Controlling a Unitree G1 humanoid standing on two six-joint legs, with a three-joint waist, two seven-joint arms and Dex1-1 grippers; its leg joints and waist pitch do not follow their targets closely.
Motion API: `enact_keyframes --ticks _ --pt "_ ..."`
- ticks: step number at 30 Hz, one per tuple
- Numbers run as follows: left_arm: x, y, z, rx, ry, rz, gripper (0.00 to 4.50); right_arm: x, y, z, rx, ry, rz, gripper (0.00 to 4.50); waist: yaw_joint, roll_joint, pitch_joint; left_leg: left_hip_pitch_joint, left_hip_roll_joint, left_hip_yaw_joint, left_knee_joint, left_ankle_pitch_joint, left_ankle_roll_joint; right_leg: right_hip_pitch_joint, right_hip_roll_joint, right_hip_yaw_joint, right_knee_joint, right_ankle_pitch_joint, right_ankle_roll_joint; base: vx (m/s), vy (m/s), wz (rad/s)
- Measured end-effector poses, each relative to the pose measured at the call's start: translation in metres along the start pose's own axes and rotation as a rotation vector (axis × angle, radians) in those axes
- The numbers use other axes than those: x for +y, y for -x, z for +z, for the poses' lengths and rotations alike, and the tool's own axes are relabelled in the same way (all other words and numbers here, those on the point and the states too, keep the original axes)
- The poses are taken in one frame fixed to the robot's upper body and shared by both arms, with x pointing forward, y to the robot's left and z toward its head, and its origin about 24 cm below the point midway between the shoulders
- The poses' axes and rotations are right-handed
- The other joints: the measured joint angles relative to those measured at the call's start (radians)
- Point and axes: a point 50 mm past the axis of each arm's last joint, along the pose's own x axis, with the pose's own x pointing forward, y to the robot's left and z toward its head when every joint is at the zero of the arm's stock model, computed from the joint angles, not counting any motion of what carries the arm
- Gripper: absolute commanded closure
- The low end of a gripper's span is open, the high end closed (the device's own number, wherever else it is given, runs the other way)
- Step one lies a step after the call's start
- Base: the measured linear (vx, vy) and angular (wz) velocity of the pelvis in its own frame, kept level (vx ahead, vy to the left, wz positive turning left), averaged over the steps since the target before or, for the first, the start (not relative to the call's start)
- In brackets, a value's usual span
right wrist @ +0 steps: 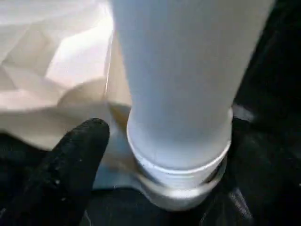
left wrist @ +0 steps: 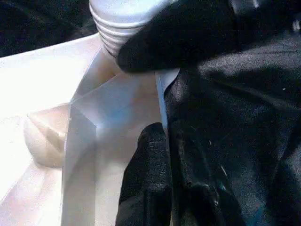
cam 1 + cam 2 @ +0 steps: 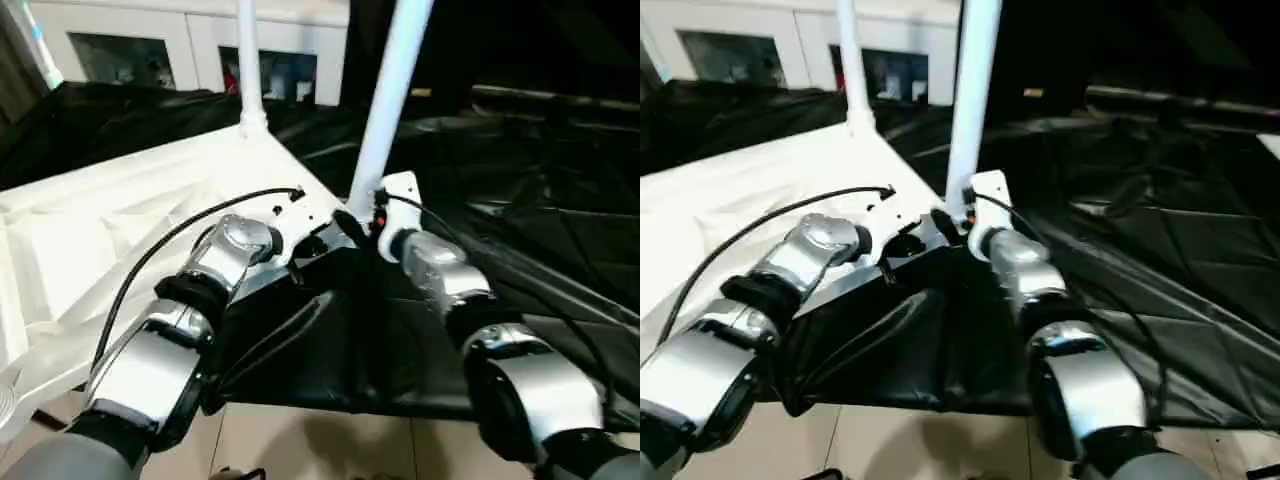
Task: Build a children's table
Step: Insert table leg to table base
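The tabletop (image 3: 120, 230) lies underside up on a black sheet (image 3: 520, 220), so its corner sockets face up for the legs. One leg (image 3: 248, 60) already stands at the far corner. A second leg (image 3: 385, 110) stands in the near corner socket, threads just showing at its base. The left gripper (image 2: 150, 141) has its fingers closed on the tabletop's edge right by that socket, probably pinning it so it can't shift. The right gripper (image 3: 360, 222) is at the leg's base, its fingers open.
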Motion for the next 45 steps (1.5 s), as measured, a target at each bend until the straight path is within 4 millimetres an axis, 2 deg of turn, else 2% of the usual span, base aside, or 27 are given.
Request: enact_keyframes --ticks 3,8,13,19,28,35,36,39,41,45 --pt "0.001 0.004 -0.002 -0.001 -0.012 -0.019 4.5 -0.003 0.003 0.0 0.015 0.026 0.041 0.33 0.001 0.002 0.002 0.001 0.003 0.002 0.003 0.0 0.0 0.0 0.0 0.0 0.0 0.0 -0.001 0.0 0.0 0.0" --pt "0.0 0.009 -0.004 -0.011 -0.046 -0.068 4.5 -0.005 0.008 -0.002 0.02 0.056 0.117 0.33 0.006 0.002 0.004 0.001 0.012 0.018 0.005 0.0 0.0 0.0 0.0 0.0 0.0 0.001 -0.001 0.0 0.0 0.0" --pt "0.0 0.013 -0.005 -0.011 -0.059 -0.099 4.5 -0.01 0.016 -0.003 0.02 0.079 0.188 0.33 0.01 0.003 0.004 0.001 0.012 0.019 0.005 0.0 0.0 0.0 -0.001 0.0 0.0 0.001 -0.001 0.0 0.0 0.0" --pt "-0.001 0.016 -0.007 -0.009 -0.077 -0.134 4.5 -0.015 0.028 -0.004 0.016 0.125 0.276 0.33 0.026 0.003 0.004 0.001 0.013 0.019 0.006 0.0 0.0 0.0 -0.001 0.0 0.001 0.001 -0.001 0.0 0.0 0.0" --pt "-0.004 0.02 -0.009 -0.014 -0.088 -0.186 4.5 -0.015 0.036 -0.008 0.042 0.131 0.337 0.33 0.03 0.003 0.004 0.001 0.013 0.019 0.007 0.0 0.0 0.0 -0.001 0.0 0.002 0.001 -0.001 0.0 0.0 0.0" --pt "-0.005 0.022 -0.01 -0.013 -0.098 -0.206 4.5 -0.012 0.035 -0.006 0.03 0.112 0.344 0.79 0.029 0.003 0.004 0.001 0.013 0.019 0.007 0.0 0.0 0.0 -0.001 0.0 0.002 0.001 -0.001 0.0 0.0 0.0" --pt "-0.006 0.023 -0.01 -0.012 -0.099 -0.209 4.5 -0.012 0.035 -0.006 0.031 0.109 0.345 1.02 0.03 0.003 0.004 0.001 0.013 0.019 0.008 0.0 0.0 0.0 -0.001 0.0 0.002 0.001 -0.001 0.0 0.0 0.0" --pt "-0.007 0.024 -0.01 -0.009 -0.108 -0.228 4.5 -0.011 0.035 -0.007 0.038 0.101 0.345 1.1 0.031 0.003 0.004 0.001 0.013 0.019 0.009 0.0 0.0 0.0 -0.001 0.001 0.003 0.001 -0.001 0.0 0.0 0.0" --pt "-0.008 0.025 -0.01 -0.006 -0.117 -0.238 4.5 -0.011 0.035 -0.008 0.043 0.093 0.348 1.41 0.032 0.003 0.004 0.001 0.013 0.019 0.009 0.0 0.0 0.0 -0.001 0.001 0.003 0.001 -0.001 0.0 0.0 0.0" --pt "-0.009 0.026 -0.011 -0.002 -0.12 -0.244 4.5 -0.01 0.036 -0.009 0.043 0.087 0.353 1.51 0.031 0.003 0.004 0.001 0.013 0.019 0.009 0.0 0.0 0.0 -0.001 0.001 0.004 0.001 -0.001 0.0 0.0 0.0"
